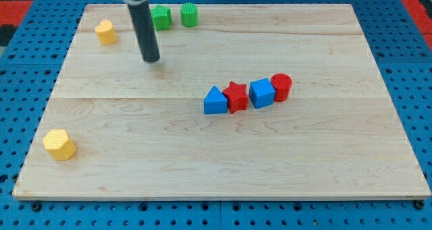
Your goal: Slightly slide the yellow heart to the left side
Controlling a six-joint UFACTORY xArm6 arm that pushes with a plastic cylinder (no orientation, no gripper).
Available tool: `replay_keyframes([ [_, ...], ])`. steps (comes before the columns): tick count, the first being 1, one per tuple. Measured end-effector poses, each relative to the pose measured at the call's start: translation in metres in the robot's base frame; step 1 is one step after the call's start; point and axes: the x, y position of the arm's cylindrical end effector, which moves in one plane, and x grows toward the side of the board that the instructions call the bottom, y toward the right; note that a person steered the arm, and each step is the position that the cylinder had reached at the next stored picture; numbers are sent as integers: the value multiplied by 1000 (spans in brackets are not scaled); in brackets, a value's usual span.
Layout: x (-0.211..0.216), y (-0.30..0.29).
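Resting on the pale wooden board point(223, 156), my tip point(150, 59), a bare rod without fingers, stands right of the yellow heart block point(105, 32) near the view's top-left corner, apart from it.

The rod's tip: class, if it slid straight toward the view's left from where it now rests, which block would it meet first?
Probably none. My tip sits lower in the view than the yellow heart, so a straight leftward line seems to pass below it and off the board, though depth is uncertain.
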Motion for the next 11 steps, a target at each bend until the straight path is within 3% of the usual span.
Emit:
replay_keyframes([
  [1,-37,-27],
  [3,-63,-50],
  [5,-67,-88],
  [11,-64,-87],
])
